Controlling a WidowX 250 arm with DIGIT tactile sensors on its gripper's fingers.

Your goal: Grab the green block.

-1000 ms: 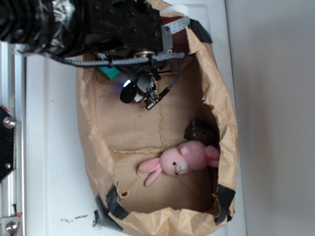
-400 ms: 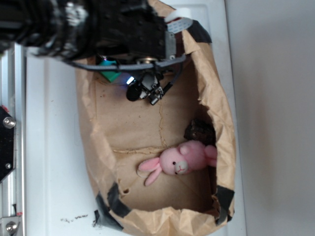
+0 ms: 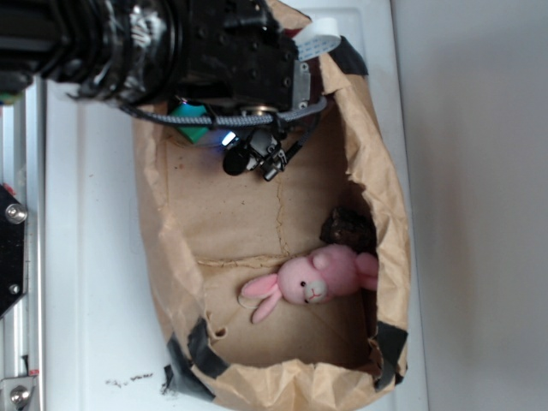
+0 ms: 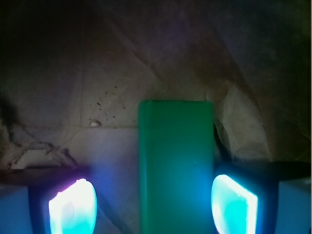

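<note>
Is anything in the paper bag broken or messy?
The paper bag is crumpled and patched with black tape at its corners. The pink bunny lies tipped on its side. The green block looks whole, standing between the tool's open fingers.

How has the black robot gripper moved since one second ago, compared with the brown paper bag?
The black robot gripper barely moved in the exterior view, staying near the brown paper bag's upper-left wall and the green block.

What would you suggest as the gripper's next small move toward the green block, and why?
Probably close the gripper. In the wrist view the green block already stands between the two lit fingers, with a gap on the left side, so shutting should pinch it.
</note>
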